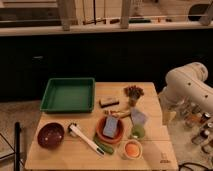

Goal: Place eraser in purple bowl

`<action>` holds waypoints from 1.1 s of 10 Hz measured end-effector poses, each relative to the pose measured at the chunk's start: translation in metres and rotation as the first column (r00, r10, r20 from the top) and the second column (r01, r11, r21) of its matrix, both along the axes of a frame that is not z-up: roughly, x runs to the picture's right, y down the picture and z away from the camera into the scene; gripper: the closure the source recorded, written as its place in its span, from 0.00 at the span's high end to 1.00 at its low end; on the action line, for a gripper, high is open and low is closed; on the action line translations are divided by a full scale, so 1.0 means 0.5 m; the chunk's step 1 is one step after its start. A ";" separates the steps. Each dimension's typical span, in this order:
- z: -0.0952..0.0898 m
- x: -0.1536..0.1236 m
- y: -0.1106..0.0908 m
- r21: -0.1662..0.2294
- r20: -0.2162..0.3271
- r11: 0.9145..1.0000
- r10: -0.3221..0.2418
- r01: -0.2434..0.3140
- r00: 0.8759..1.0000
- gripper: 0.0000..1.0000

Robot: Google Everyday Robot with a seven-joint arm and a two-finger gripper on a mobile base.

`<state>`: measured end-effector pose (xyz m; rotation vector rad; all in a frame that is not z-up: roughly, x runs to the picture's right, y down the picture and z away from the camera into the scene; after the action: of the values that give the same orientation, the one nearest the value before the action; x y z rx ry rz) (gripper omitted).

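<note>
The eraser (108, 102), a small dark block with a paler base, lies flat near the middle of the wooden table (55, 159), just right of the green tray. The purple bowl (50, 135) stands upright and holds nothing at the table's front left corner. My white arm (186, 86) hangs beside the table's right edge. Its gripper (167, 117) points down at the arm's lower end, open and holding nothing, far to the right of the eraser and across the table from the bowl.
A green tray (68, 94) fills the back left. An orange bowl (111, 131) holds a blue-grey block. Around it lie a white-handled tool (82, 136), a small white cup (132, 148), a green item (137, 131) and dried flowers (133, 92). Bottles (200, 131) stand right of the table.
</note>
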<state>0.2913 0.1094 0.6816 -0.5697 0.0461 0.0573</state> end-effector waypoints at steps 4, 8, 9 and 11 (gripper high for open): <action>0.000 0.000 0.000 0.000 0.000 1.000 0.000 0.000 1.000 0.80; 0.022 -0.077 -0.009 0.007 0.041 1.000 -0.025 0.025 0.999 0.80; 0.028 -0.107 -0.012 0.010 0.053 0.999 -0.033 0.032 0.998 0.80; 0.045 -0.143 -0.022 0.021 0.074 0.999 -0.042 0.040 0.996 0.80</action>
<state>0.2196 0.0984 0.7042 -0.5505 -0.0157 -0.0034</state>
